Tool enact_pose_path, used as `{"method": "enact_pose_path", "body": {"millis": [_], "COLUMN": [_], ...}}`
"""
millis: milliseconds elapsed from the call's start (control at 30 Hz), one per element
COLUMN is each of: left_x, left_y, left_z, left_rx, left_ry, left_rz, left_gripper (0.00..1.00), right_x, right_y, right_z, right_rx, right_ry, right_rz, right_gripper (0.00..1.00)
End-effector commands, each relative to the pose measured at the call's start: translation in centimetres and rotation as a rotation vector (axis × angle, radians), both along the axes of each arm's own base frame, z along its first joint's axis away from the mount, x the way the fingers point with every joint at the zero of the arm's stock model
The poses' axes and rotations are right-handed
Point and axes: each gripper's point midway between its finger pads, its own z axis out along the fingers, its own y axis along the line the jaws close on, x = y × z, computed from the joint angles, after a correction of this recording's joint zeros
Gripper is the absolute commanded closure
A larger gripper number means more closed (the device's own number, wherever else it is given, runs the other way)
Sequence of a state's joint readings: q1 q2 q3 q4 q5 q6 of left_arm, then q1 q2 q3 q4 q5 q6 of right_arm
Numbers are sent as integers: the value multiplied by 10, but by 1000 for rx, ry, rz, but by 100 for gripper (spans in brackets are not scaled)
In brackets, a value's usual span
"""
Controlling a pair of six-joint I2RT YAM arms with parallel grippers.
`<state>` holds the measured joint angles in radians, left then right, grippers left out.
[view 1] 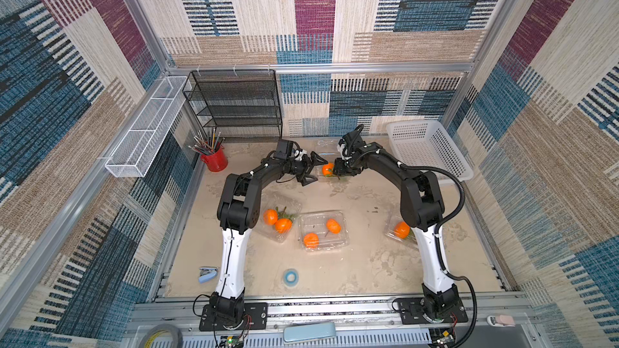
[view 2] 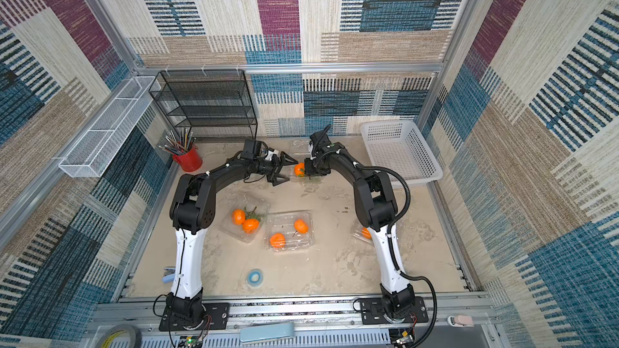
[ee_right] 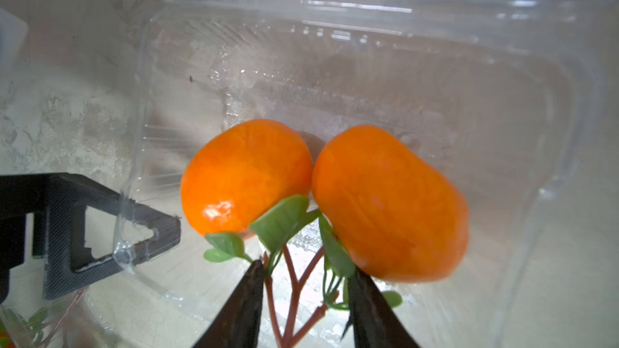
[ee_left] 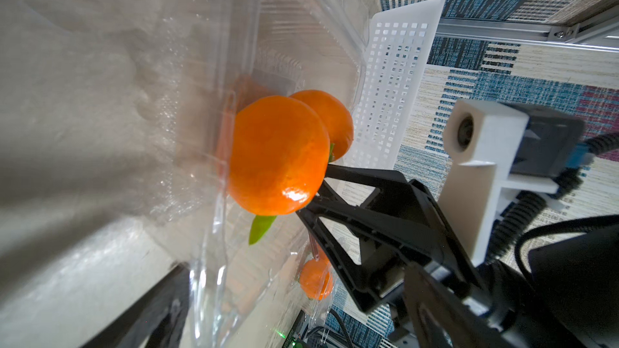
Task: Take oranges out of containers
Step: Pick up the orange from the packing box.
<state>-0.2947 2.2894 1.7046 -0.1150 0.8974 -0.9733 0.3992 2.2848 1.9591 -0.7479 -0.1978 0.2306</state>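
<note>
Upper centre of a top view: the right end effector [ee_right: 306, 266] reaches into an open clear container [view 1: 325, 147], fingers partly apart astride the red stems [ee_right: 294, 282] of two leafy oranges [ee_right: 246, 175]. Whether they pinch the stems cannot be told. The left end effector [view 1: 318, 170], spread wide, sits at the container's corner. Lower on the surface [view 1: 361, 262], three other containers [view 1: 323, 230] hold oranges.
</note>
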Motion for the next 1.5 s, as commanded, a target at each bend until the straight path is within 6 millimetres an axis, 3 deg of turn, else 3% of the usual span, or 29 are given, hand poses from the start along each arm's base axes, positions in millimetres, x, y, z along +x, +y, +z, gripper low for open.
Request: {"method": "enact_pose_path", "body": {"millis": [0,233,733,1000,1067,1267,1467], "left_x": [-1,-3,-3,-3,-3,-3,-2], "left_y": [-3,-5,-6,-6,-6,-6,-5], "left_z": [10,9,8,8,7,8,22], "left_rx": [-28,-31,-41,-42,-42,-46,-57], "left_ry": [-6,1,7,7,9,8,-23], "left_rz": [-10,-13,-12,-9,-9,-9,-7], "left_gripper": [1,1,1,1,1,1,1], "right_x": [-1,-3,-13,-13,-12,-6,3], "right_y": [-2,-2,-5,-2,-2,0,1], "right_z": [11,21,-9,-25,-25,-8,28], "right_rx": [-31,-53,-192,-186,-186,-171,-150], "right_ry": [-19,-30,16,43,40,4,-64], "right_rz": [10,27,48,54,51,37,12], "right_gripper": [56,55,54,67,75,87,88]}}
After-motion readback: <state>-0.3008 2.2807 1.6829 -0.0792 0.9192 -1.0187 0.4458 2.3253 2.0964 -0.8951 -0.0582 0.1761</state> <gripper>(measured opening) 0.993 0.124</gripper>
